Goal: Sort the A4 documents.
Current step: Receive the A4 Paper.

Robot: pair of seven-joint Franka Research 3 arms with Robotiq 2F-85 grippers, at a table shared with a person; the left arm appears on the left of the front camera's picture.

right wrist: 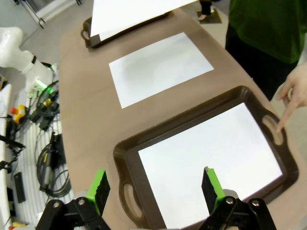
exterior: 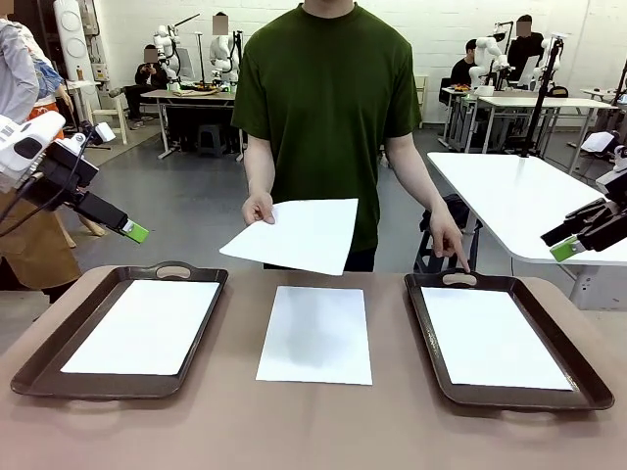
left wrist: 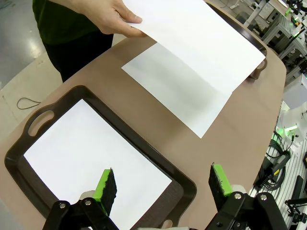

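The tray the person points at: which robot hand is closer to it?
The right hand. It hovers open above the right side of that tray. The left hand hovers above the other tray, on the far side of the middle paper.

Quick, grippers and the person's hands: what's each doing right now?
Left gripper: open, empty.
Right gripper: open, empty.
One hand: holding a white sheet.
Other hand: pointing at the right tray.

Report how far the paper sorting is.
Done: one sheet lies in the left tray, a second sheet in the right tray. In hand: a person's hand holds a third sheet over the table, the other hand pointing at the right tray's handle. Left: a fourth sheet on the table between the trays. The left gripper and right gripper hover open.
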